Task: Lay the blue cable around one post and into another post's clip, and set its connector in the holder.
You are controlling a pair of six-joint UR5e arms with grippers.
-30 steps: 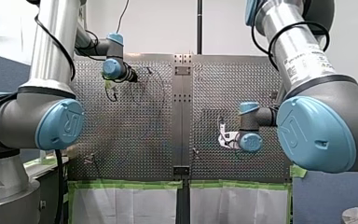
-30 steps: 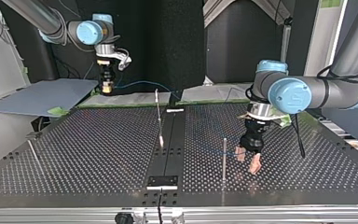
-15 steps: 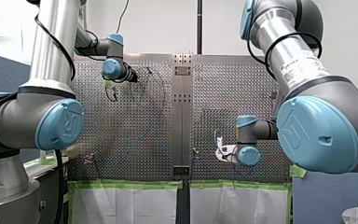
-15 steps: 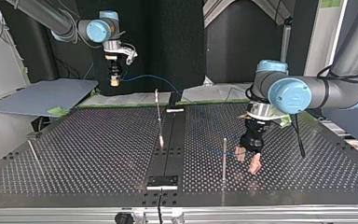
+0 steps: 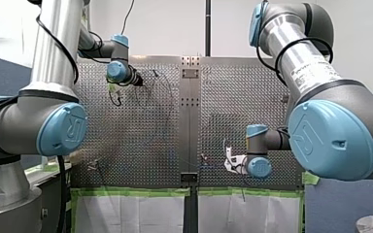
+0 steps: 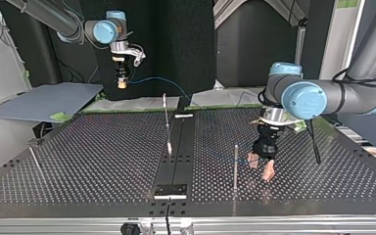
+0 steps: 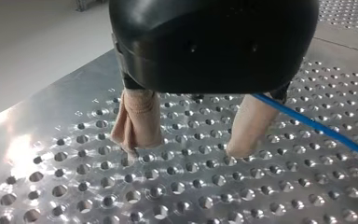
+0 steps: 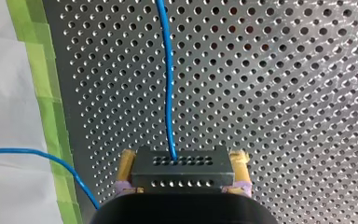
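My right gripper (image 8: pixel 182 159) is shut on a dark grey connector block (image 8: pixel 182 173), with yellow pads either side. The blue cable (image 8: pixel 168 79) runs straight ahead from the block over the perforated table. In the top view that gripper (image 6: pixel 122 84) hangs high beyond the table's far edge, and the cable (image 6: pixel 152 81) sags from it toward the table. My left gripper (image 7: pixel 186 151) stands open just above the plate, its beige fingers (image 7: pixel 137 119) empty; the cable (image 7: pixel 317 126) passes beside one finger. In the top view it (image 6: pixel 260 169) hovers next to an upright post (image 6: pixel 235 164).
A leaning post (image 6: pixel 166 120) stands at the table's middle, and a thin post (image 6: pixel 34 159) at the top view's left. A small black holder plate (image 6: pixel 171 190) sits by the near edge. Green tape (image 8: pixel 42 70) lines the table edge, with white sheeting beyond.
My right gripper, still holding the connector, has risen and shifted toward the top view's right, lifting the cable. My left gripper has stayed in place, open.
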